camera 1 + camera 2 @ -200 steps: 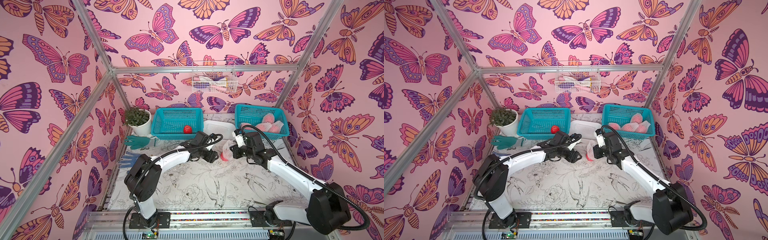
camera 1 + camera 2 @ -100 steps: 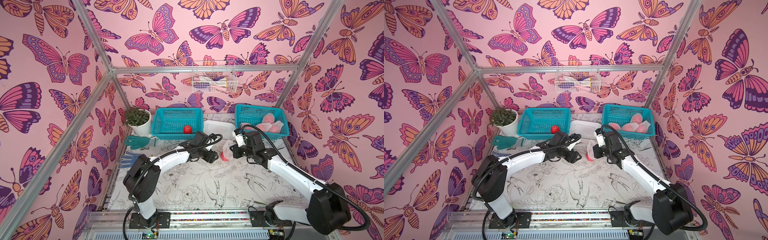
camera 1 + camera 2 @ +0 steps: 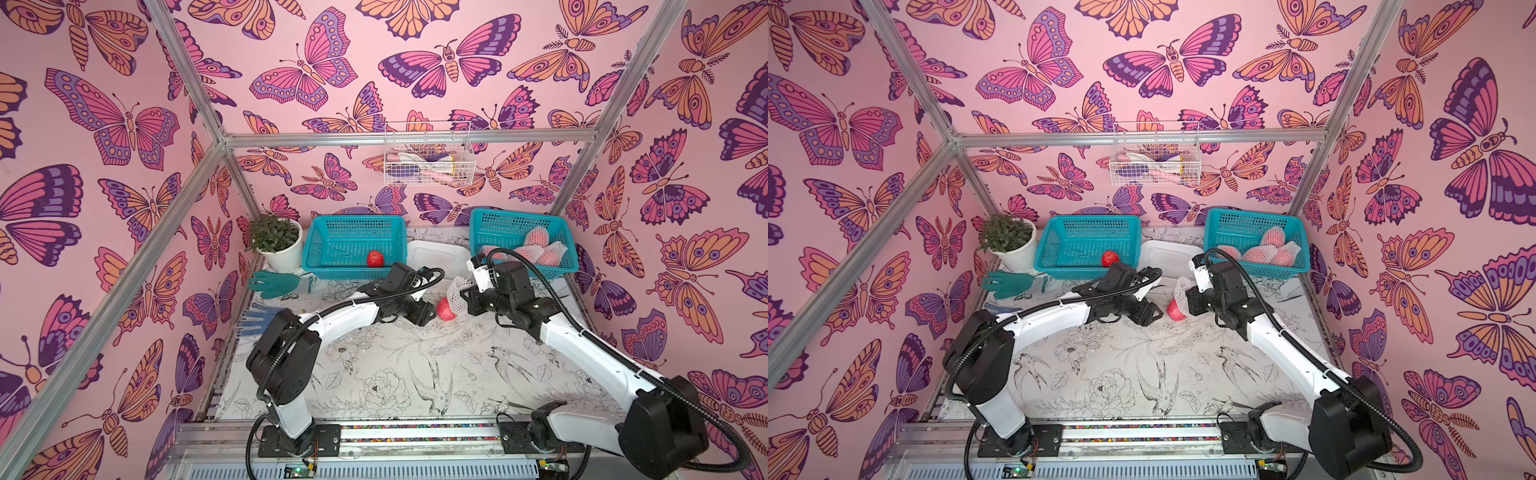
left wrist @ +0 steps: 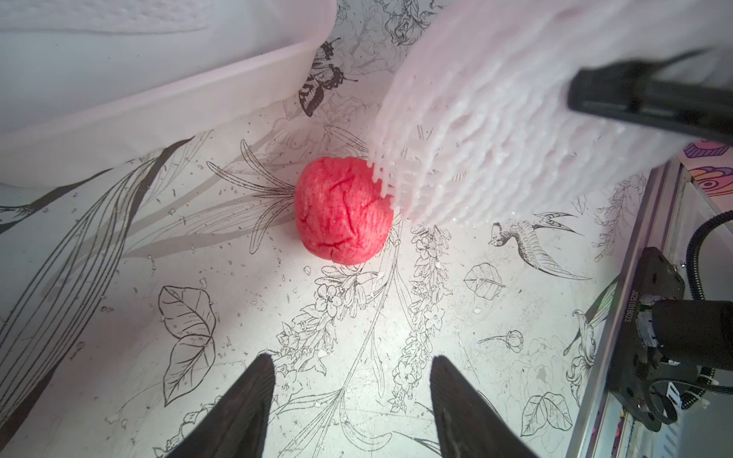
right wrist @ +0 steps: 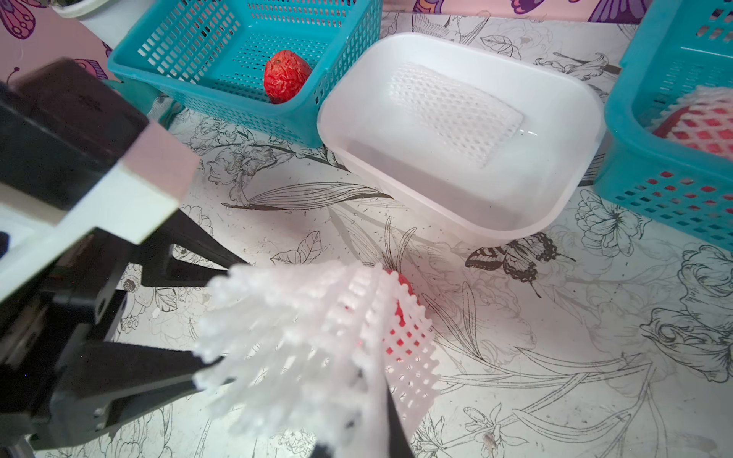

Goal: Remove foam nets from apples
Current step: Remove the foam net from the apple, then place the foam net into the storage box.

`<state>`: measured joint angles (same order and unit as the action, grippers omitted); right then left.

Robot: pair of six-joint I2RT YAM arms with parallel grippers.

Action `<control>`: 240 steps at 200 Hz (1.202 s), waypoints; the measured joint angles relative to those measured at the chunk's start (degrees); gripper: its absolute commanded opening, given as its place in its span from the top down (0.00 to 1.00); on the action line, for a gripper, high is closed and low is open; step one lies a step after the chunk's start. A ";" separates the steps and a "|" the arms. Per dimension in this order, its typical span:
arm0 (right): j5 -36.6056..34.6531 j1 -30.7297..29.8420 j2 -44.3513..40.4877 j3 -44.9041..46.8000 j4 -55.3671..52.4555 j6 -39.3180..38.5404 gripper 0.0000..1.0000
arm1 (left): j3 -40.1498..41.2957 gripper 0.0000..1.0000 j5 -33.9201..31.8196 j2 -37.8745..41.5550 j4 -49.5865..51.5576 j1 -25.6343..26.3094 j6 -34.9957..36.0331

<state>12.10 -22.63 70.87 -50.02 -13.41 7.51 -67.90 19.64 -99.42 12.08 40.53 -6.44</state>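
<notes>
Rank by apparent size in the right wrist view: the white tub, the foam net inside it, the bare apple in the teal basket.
1. white tub
2. foam net lying in it
3. bare apple, clearly smallest

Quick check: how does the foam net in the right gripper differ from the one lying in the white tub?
Held net: pinched by the right gripper, lifted; tub net: lying loose inside the white tub. Held net is bunched and fanned out; tub net is flat, a neat rectangle. Held net's free end reaches the red apple; tub net lies alone. Both are white diamond-hole foam mesh.
</notes>
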 measured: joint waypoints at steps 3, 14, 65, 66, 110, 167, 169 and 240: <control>0.00 0.00 0.02 -0.07 -0.04 0.00 1.00 | 0.00 0.35 0.00 0.00 0.00 -0.02 0.00; 0.17 0.00 0.17 -0.26 -0.13 0.00 1.00 | 0.02 0.35 0.00 0.00 0.00 -0.04 0.00; -0.79 0.00 1.53 -3.43 -0.42 -0.39 1.00 | 0.24 0.35 0.00 0.20 -0.02 -0.50 0.02; -0.94 0.00 1.62 -3.74 -0.57 -0.44 1.00 | 0.28 0.35 -0.02 0.22 -0.02 -0.55 0.02; -7.91 0.00 9.86 -17.22 -2.36 -5.20 1.00 | 1.92 0.35 -0.83 2.99 0.02 -2.89 0.02; -19.12 -0.04 31.80 -38.03 -8.52 -13.86 1.00 | 3.76 0.35 -2.58 7.63 0.09 -7.87 0.04; -19.52 -0.09 32.52 -38.69 -8.85 -14.08 1.00 | 3.85 0.35 -2.67 7.82 0.17 -8.13 0.04; -29.31 -5.07 47.39 -54.27 -20.85 -18.53 1.00 | 6.51 0.34 -3.23 11.26 3.15 -15.19 1.16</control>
<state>-17.21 -27.70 118.26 -104.29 -34.26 -11.03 -61.39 16.40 -88.16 15.22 25.34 -5.28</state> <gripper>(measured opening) 0.061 0.655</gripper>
